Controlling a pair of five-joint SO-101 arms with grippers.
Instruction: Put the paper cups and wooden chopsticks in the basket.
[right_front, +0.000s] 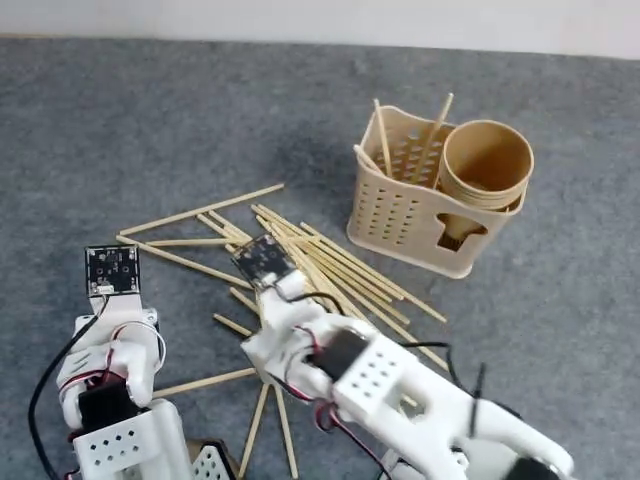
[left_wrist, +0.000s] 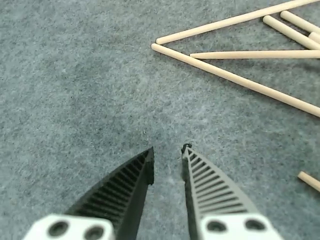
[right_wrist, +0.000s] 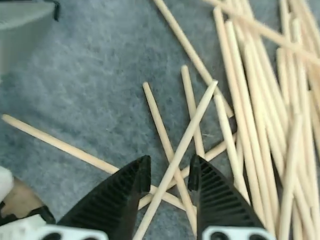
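- Wooden chopsticks (right_front: 330, 265), high view: most lie loose in a scattered pile on the grey counter (right_front: 150, 120), between the arms and the basket (right_front: 400, 215). A few already stand upright in the basket.
- Paper cups (right_front: 487, 160) sit stacked in the basket's other compartment, so the cup part looks done.
- The right arm bends over the near edge of the pile. The left arm sits off to the side over bare counter.
- Left wrist view: left pincer (left_wrist: 168, 148) has a narrow gap with nothing between the jaws, above bare counter. The nearest chopstick ends are well apart from its tips.
- Right wrist view: right pincer (right_wrist: 170, 158) is partly open, low over crossed sticks. One slanted chopstick (right_wrist: 195, 117) runs through the gap between the jaws, apparently not clamped yet.
- Step, as I judge it: grasping the next chopstick with the right pincer.
- Next move calls for closing on the slanted chopstick and lifting it clear without dragging the sticks crossed under it. Then carry it to the basket and tip it upright into the compartment beside the cups.
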